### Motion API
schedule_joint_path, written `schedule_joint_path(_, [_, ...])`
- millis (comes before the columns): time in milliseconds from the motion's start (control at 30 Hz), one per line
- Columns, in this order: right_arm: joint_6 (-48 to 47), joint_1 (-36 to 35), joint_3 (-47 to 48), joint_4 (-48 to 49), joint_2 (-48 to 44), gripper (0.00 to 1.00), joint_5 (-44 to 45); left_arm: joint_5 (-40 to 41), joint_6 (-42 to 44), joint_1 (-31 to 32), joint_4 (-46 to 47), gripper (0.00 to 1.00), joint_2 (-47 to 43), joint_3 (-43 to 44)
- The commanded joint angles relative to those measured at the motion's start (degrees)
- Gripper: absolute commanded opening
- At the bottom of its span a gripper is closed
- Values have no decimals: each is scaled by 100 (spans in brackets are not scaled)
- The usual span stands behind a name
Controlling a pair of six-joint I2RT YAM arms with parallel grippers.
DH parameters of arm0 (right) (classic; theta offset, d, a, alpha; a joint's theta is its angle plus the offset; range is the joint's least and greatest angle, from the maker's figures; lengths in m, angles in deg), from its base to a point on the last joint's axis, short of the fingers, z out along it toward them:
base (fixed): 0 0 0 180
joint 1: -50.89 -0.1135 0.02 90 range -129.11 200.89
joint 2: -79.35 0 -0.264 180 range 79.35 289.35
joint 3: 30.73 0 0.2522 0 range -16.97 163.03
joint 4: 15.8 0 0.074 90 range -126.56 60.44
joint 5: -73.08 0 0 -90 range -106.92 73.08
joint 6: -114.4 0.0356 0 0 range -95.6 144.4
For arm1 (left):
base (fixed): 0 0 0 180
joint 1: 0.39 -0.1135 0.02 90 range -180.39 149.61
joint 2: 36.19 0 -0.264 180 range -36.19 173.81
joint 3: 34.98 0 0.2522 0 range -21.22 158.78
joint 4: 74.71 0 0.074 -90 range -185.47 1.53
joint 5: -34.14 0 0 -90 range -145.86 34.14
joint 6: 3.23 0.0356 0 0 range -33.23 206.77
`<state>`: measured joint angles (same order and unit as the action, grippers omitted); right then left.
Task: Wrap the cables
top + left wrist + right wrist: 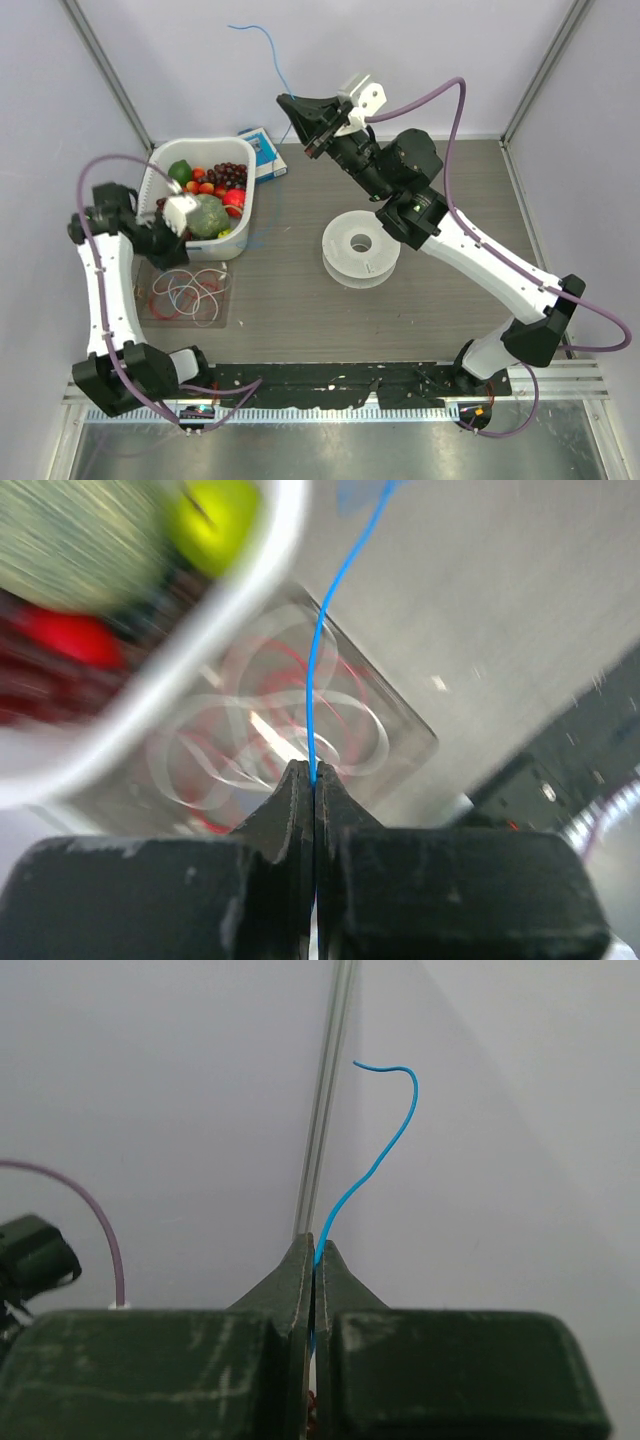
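**A:** Where's the blue cable (371, 1174) at?

**B:** Both arms have it. The right gripper (315, 1248) is clamped near its free tip, up by the back wall. The left gripper (314, 776) pinches it above the red and white loops (190, 293). It's hair-thin, floppy and probably slippery, so pinch it hard.

2 grippers: left gripper (315, 778), right gripper (315, 1252). 1 blue cable (271, 52), 1 white spool (360, 247), 1 white tub (248, 226), 1 blue box (264, 153). Red and white cable loops (190, 292): too tangled to count.
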<state>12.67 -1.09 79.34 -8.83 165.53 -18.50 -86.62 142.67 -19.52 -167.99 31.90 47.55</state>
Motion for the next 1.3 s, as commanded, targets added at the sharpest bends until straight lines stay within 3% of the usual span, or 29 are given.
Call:
schedule_joint_path(0, [-31,40,63,142,-285,1,44,-1806,-604,-20,-1583,0,46,2346])
schedule_joint_path(67, [-5,75,63,133,-302,1,123,-2703,-485,-20,-1557,0,-172,3095])
schedule_joint_path(133, [38,127,37,55,-346,1,141,-3320,-1190,-11,-736,0,-498,3038])
schedule_joint_path(200, [83,189,-42,-51,-408,1,141,-3497,-2482,24,355,0,-727,2783])
schedule_joint_path(333, [100,277,-349,-174,-610,1,132,-3647,-3022,76,867,0,-859,2510])
schedule_joint_path(533, [302,706,-666,-912,-1022,1,114,-3341,-4207,453,2228,0,-807,1957])
schedule_joint_path(767, [680,1182,-2183,-1852,-2330,1,-271,-2233,-4965,2096,3320,0,-588,1516])
schedule_joint_path(933, [707,1173,-3161,-2547,-3176,4,-939,-2293,-5729,2625,4093,0,-52,1832])
schedule_joint_path(1000, [663,1173,-3320,-2898,-3308,5,-1071,-2425,-5635,2835,4121,0,168,2078])
schedule_joint_path(1033, [680,1173,-3399,-3056,-3369,1,-1046,-2486,-5538,2958,4121,0,230,2157])
schedule_joint_path(1133, [768,1173,-3514,-3032,-3475,1,-687,-2488,-4802,3467,3981,0,196,2193])
schedule_joint_path(1267, [628,1173,-3383,-2479,-3388,1,-230,-1384,-3264,4704,2883,0,125,1957])
